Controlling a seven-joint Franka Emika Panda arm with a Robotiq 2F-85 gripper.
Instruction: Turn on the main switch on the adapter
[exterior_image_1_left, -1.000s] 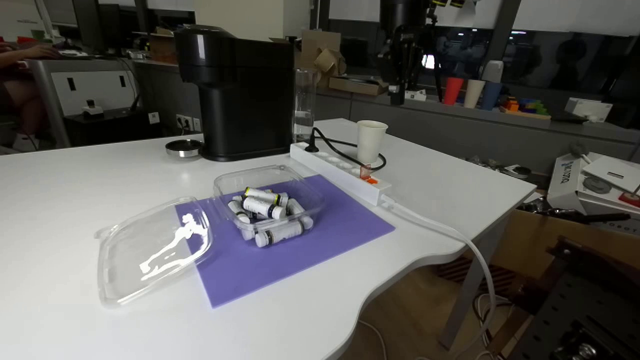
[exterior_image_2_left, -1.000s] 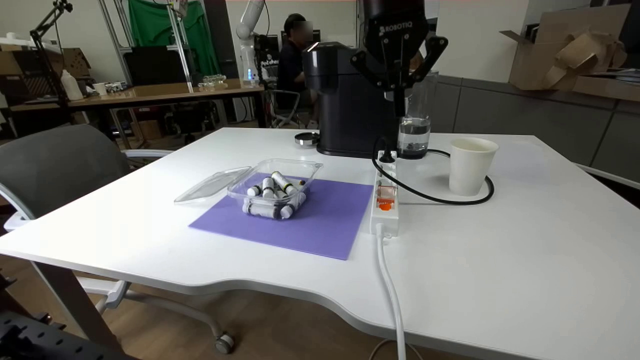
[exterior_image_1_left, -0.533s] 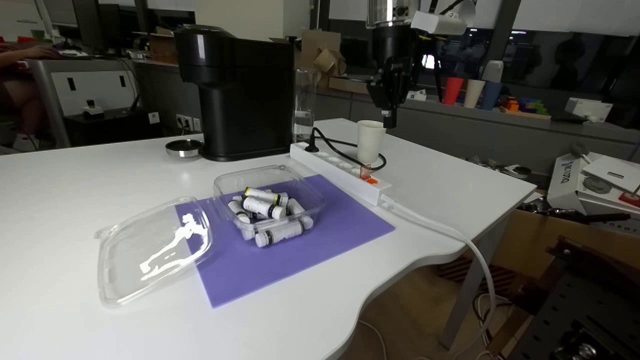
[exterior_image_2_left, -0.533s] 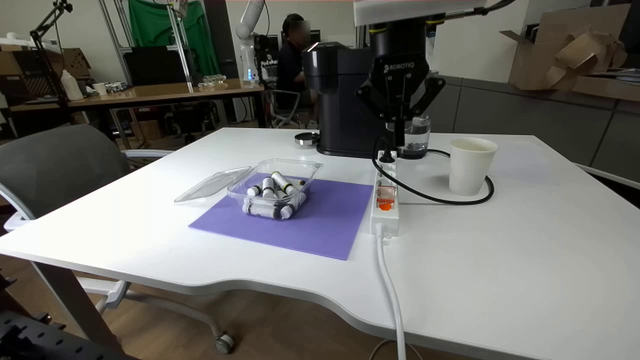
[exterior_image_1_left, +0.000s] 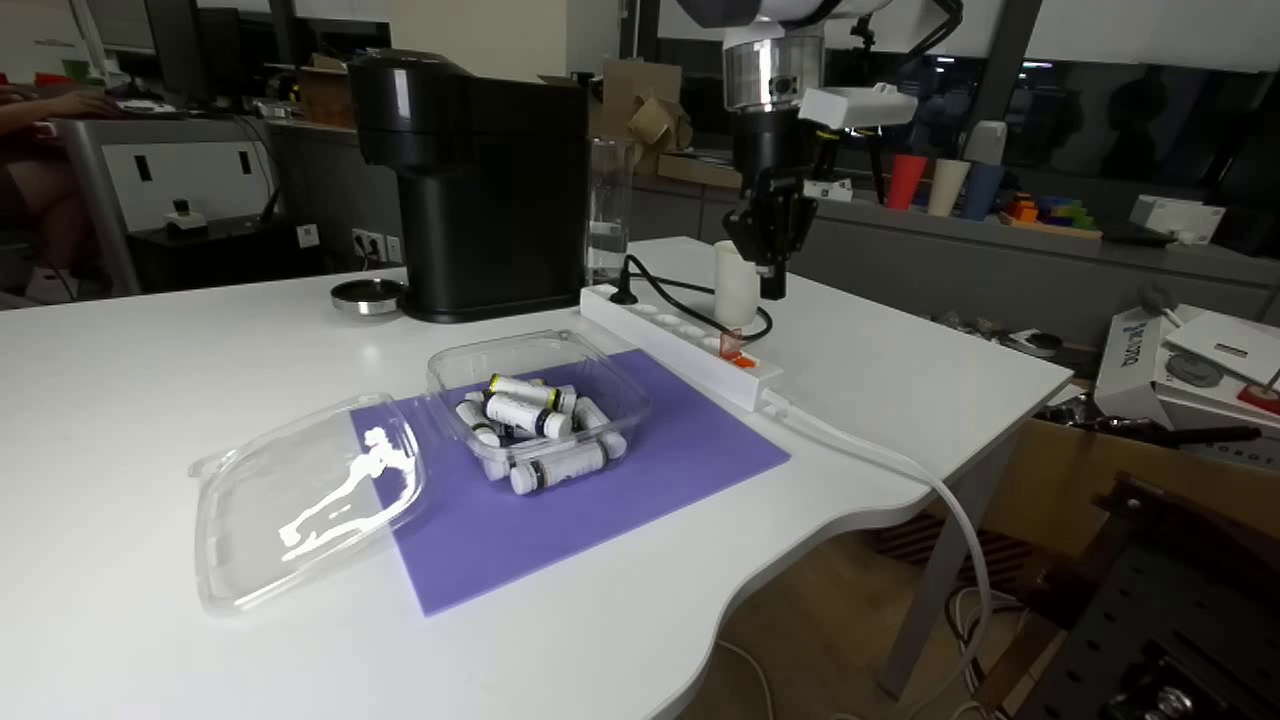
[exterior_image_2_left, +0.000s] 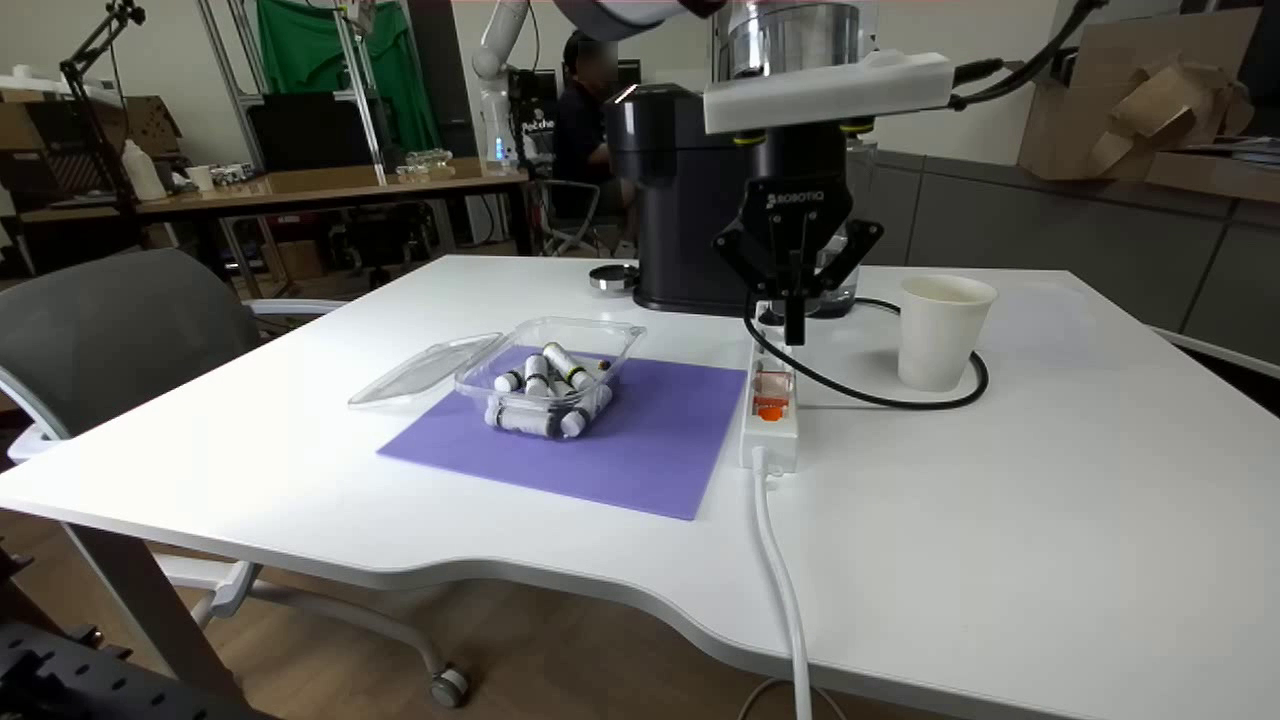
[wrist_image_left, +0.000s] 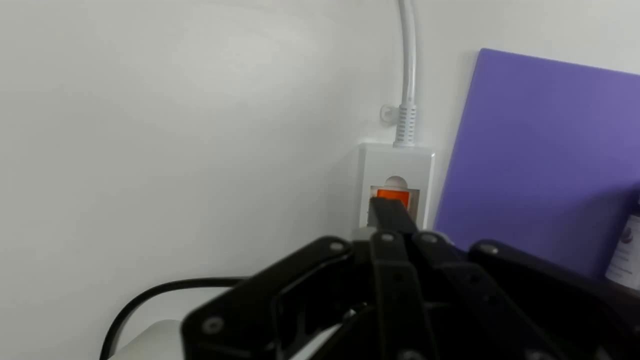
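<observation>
Probably a robotics lab: a second robot arm (exterior_image_2_left: 495, 98) stands in the background.

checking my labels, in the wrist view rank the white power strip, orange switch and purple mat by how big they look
Largest: purple mat, partly out of frame
Next: white power strip, partly hidden
Smallest: orange switch, partly covered

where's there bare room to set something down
In an exterior view, bare table lies right of the white cord, and in front of the purple mat. Crowded: around the power strip, with black cable, paper cup and hand close.
</observation>
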